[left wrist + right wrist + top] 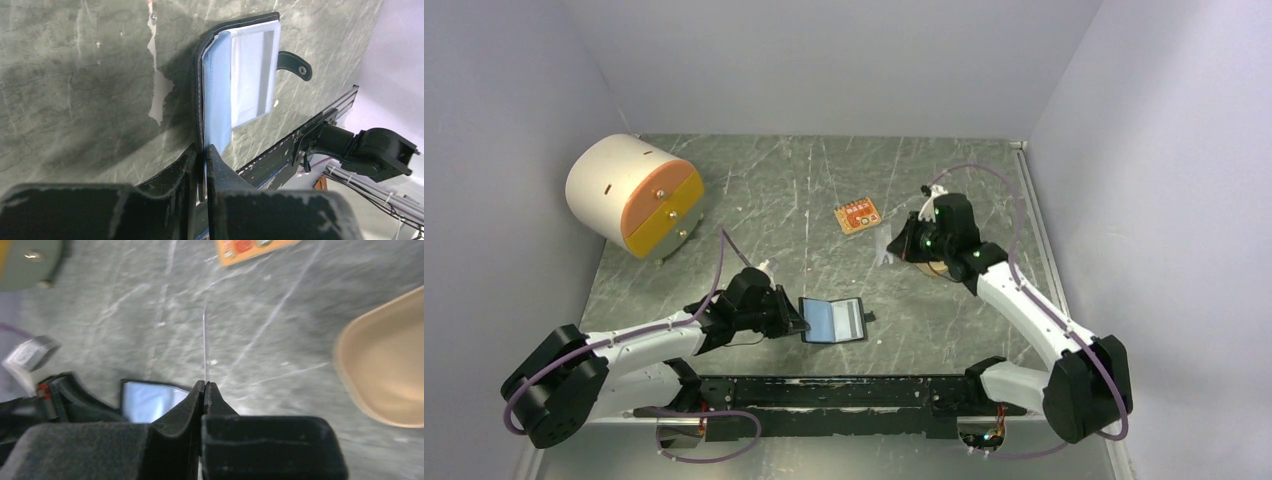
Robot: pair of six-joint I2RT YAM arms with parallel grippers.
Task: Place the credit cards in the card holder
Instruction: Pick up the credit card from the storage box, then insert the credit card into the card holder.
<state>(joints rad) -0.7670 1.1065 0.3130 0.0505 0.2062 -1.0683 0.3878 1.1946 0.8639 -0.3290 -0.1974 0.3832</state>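
So the left gripper (201, 150) is clamped on the near flap of the card holder (252, 75), which lies open just past its tips. The right gripper (205, 385) pinches a credit card (205, 345) that sticks out edge-on, with the wallet off to its left. With a hold that thin, I'd bet the card twists and jams at the pocket.

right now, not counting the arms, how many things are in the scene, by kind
card holder: 1
thin card, held edge-on: 1
orange spiral notebook: 1
tan tray: 1
round drawer unit: 1
total: 5
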